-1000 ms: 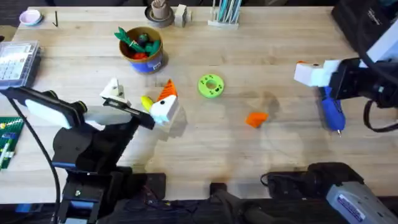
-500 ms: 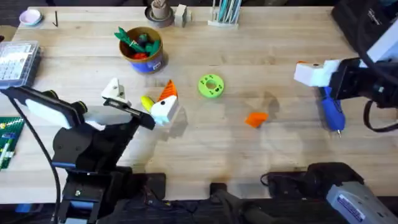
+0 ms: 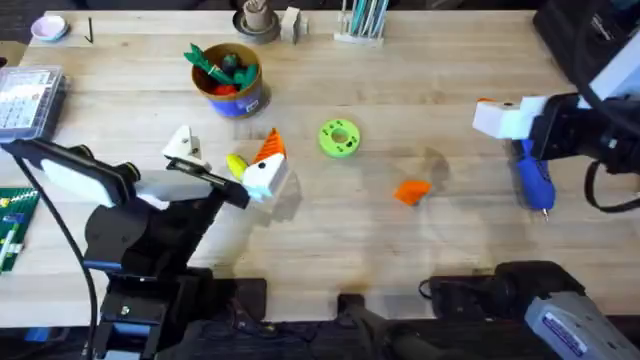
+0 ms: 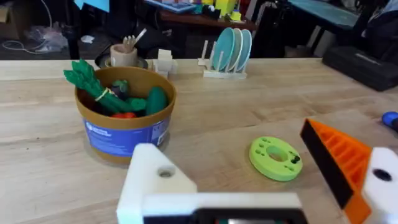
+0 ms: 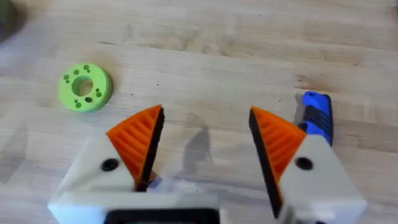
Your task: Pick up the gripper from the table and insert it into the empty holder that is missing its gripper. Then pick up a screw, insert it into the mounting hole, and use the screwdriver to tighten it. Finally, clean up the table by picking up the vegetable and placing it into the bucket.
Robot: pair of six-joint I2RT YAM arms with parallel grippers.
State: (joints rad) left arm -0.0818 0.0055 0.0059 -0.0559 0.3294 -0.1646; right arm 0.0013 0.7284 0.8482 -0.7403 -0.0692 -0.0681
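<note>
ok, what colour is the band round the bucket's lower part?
Blue, on the round tan plastic bucket; left wrist view shows it best.

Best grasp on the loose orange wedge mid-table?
Probably from straight above: the gripper lies flat on bare table, nothing touching it. Close the right end effector, already open, across its narrow width, on the flat side faces rather than the pointed tip.

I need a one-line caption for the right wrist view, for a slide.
Right hand open above the table, green disc ahead, blue screwdriver beside one finger.

Lime-green ring disc (image 3: 339,138), clear compartment box (image 3: 27,100), dish rack (image 3: 361,22)
</note>
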